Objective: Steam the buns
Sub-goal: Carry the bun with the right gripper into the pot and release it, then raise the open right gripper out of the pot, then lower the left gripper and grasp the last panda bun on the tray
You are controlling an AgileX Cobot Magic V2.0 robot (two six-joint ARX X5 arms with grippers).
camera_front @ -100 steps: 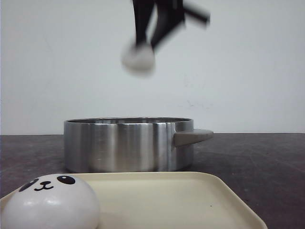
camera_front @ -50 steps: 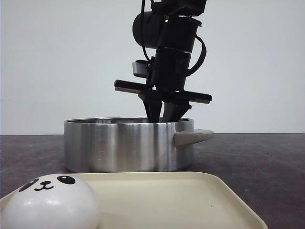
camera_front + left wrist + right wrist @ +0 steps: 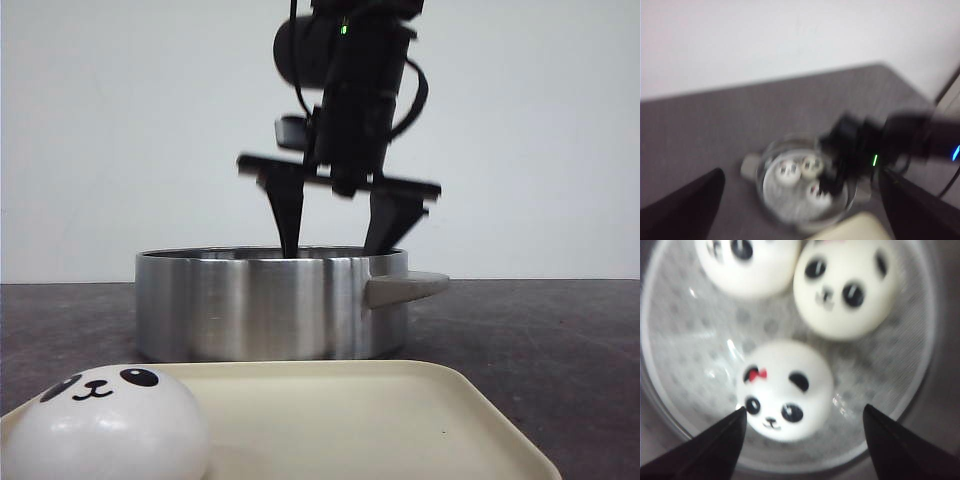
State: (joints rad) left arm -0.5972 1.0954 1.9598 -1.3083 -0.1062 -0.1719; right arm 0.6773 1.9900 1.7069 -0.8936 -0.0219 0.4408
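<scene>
Three white panda-faced buns lie in the steel pot [image 3: 270, 300] on its perforated steamer plate [image 3: 685, 340]: one with a red bow [image 3: 782, 390], and two beyond it [image 3: 847, 287] [image 3: 747, 262]. My right gripper [image 3: 338, 238] hangs open just above the pot's rim, and its fingertips [image 3: 720, 445] flank the bow bun without touching it. A fourth bun [image 3: 105, 425] rests on the cream tray [image 3: 400, 420] at the near left. My left gripper [image 3: 802, 207] is open and empty, high above the table; its blurred view shows the pot [image 3: 805, 185] with the right arm [image 3: 860, 145] over it.
The pot's grey handle [image 3: 405, 287] sticks out to the right. The tray lies directly in front of the pot on the dark tabletop [image 3: 540, 330]. A plain white wall stands behind.
One second ago the right gripper carried a bun high above the pot. It came down into the pot, then opened its jaws and left the bun inside.
</scene>
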